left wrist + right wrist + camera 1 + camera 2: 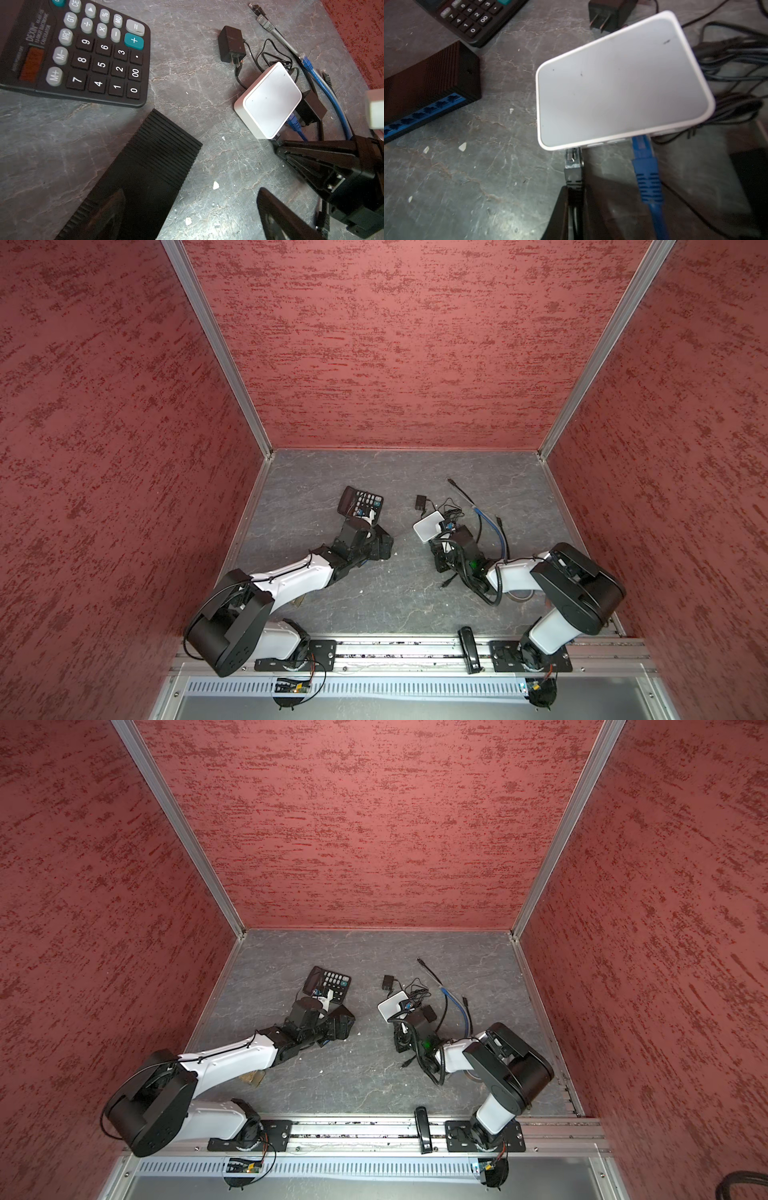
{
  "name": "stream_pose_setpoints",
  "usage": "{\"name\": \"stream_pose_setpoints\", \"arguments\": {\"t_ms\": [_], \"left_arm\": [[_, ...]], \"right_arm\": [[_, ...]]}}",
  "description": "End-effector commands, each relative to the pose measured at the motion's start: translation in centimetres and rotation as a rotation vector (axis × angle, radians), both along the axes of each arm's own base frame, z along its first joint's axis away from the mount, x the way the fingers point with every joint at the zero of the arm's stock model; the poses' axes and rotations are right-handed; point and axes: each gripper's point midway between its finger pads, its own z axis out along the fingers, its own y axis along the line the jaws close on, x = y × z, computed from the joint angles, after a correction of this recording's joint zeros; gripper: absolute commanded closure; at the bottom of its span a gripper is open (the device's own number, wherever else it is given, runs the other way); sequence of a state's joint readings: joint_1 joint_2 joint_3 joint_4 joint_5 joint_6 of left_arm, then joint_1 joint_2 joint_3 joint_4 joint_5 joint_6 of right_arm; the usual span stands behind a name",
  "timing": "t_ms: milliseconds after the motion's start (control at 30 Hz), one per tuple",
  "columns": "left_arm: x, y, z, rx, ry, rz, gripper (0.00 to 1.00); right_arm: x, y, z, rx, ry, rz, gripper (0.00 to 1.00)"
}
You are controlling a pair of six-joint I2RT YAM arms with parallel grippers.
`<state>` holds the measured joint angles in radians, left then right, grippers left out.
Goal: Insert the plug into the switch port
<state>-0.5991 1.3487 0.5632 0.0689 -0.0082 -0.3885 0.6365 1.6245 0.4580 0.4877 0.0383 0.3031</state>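
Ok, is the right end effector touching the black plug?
Touching. The right wrist view shows the right end effector clamped on the black plug's boot, with no gap.

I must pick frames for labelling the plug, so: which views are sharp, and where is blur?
Right wrist view: the black plug at the white switch is fairly sharp, the cable bundle beyond it blurred. Left wrist view: the calculator keys are crisp, the near black ribbed box soft and dark. Both top views: things small, walls splayed.
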Motion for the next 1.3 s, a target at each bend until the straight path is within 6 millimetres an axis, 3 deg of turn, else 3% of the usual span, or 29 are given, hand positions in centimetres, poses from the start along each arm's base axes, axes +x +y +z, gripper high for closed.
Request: {"name": "stream_pose_setpoints", "arguments": {"t_ms": [0,233,433,800,933,1133,1267], "left_arm": [[0.3,0.4,0.0,0.000,-0.015,0.015,0.00],[0.3,0.5,-0.2,-0.003,-0.012,0.017,0.00],[0.1,0.6,-0.1,-0.006,-0.018,0.017,0.00],[0.2,0.6,0.0,-0.013,-0.024,0.019,0.00],[0.2,0.6,0.1,-0.014,-0.025,0.019,0.00],[0.3,0.5,0.1,-0.015,-0.025,0.017,0.00],[0.5,0.3,0.4,-0.028,-0.034,0.015,0.00]], "right_arm": [[-0.6,-2.8,-2.6,-0.058,0.095,-0.101,1.00],[0.6,-2.6,-1.7,-0.070,0.094,-0.097,1.00],[0.9,-4.9,-2.0,-0.061,0.123,-0.211,1.00],[-0.3,-3.2,0.5,0.030,0.127,-0.109,0.68],[-0.5,-2.1,2.3,0.068,0.121,-0.049,0.65],[-0.2,0.0,7.3,0.138,0.051,0.048,0.64],[1.8,-0.1,10.2,0.092,-0.039,0.032,0.65]]}}
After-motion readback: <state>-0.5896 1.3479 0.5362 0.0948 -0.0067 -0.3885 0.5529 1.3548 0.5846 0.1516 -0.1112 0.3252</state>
